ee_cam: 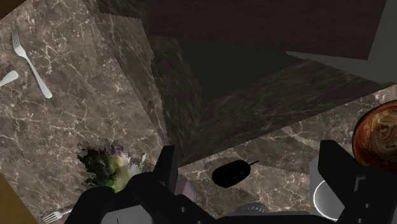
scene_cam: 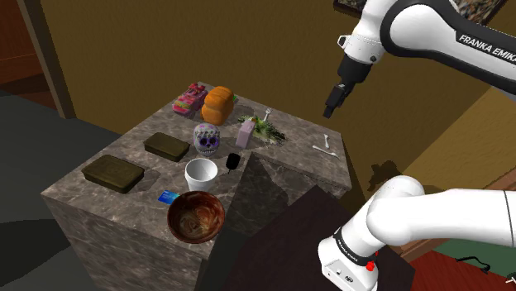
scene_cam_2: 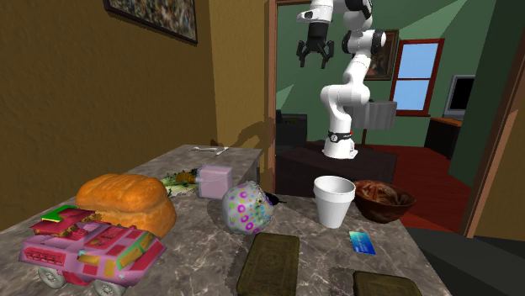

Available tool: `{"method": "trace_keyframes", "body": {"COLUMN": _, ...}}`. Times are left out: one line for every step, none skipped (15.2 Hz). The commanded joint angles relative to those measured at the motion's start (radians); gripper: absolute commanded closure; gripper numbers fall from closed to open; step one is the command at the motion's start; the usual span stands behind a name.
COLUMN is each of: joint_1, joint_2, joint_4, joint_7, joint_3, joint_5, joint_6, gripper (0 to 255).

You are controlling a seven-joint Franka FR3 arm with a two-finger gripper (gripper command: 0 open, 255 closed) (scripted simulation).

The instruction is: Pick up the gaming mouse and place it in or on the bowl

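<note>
Black mouse (scene_cam: pixel 233 161) lies on the marble top beside a white cup (scene_cam: pixel 201 174), near the brown bowl (scene_cam: pixel 174 223). The claw (scene_cam: pixel 332 107) hangs high, fingers apart (empty); best lower it straight, straddling the mouse's narrow sides.

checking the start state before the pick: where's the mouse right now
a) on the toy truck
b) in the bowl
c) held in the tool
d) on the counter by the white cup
d: the mouse lies on the counter beside the cup, and the open tool hangs high above, holding nothing.
</note>
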Motion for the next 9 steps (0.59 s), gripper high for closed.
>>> {"method": "trace_keyframes", "body": {"joint_1": 0.0, "joint_2": 0.0, "joint_4": 0.0, "joint_7": 0.0, "joint_3": 0.0, "joint_5": 0.0, "joint_6": 0.0, "gripper": 0}}
{"method": "trace_keyframes", "body": {"joint_1": -0.005, "joint_2": 0.009, "joint_4": -0.025, "joint_7": 0.028, "joint_3": 0.007, "joint_5": 0.009, "joint_6": 0.034, "gripper": 0}}
{"method": "trace_keyframes", "body": {"joint_1": -0.009, "joint_2": 0.019, "joint_4": -0.048, "joint_7": 0.055, "joint_3": 0.015, "joint_5": 0.017, "joint_6": 0.068, "gripper": 0}}
{"method": "trace_keyframes", "body": {"joint_1": -0.014, "joint_2": 0.031, "joint_4": -0.07, "joint_7": 0.082, "joint_3": 0.022, "joint_5": 0.025, "joint_6": 0.103, "gripper": 0}}
{"method": "trace_keyframes", "body": {"joint_1": -0.019, "joint_2": 0.045, "joint_4": -0.091, "joint_7": 0.109, "joint_3": 0.03, "joint_5": 0.033, "joint_6": 0.138, "gripper": 0}}
{"method": "trace_keyframes", "body": {"joint_1": -0.023, "joint_2": 0.06, "joint_4": -0.11, "joint_7": 0.136, "joint_3": 0.038, "joint_5": 0.041, "joint_6": 0.174, "gripper": 0}}
{"method": "trace_keyframes", "body": {"joint_1": -0.027, "joint_2": 0.077, "joint_4": -0.128, "joint_7": 0.162, "joint_3": 0.045, "joint_5": 0.048, "joint_6": 0.21, "gripper": 0}}
{"method": "trace_keyframes", "body": {"joint_1": -0.032, "joint_2": 0.096, "joint_4": -0.144, "joint_7": 0.189, "joint_3": 0.053, "joint_5": 0.056, "joint_6": 0.246, "gripper": 0}}
{"method": "trace_keyframes", "body": {"joint_1": -0.036, "joint_2": 0.117, "joint_4": -0.159, "joint_7": 0.215, "joint_3": 0.061, "joint_5": 0.062, "joint_6": 0.283, "gripper": 0}}
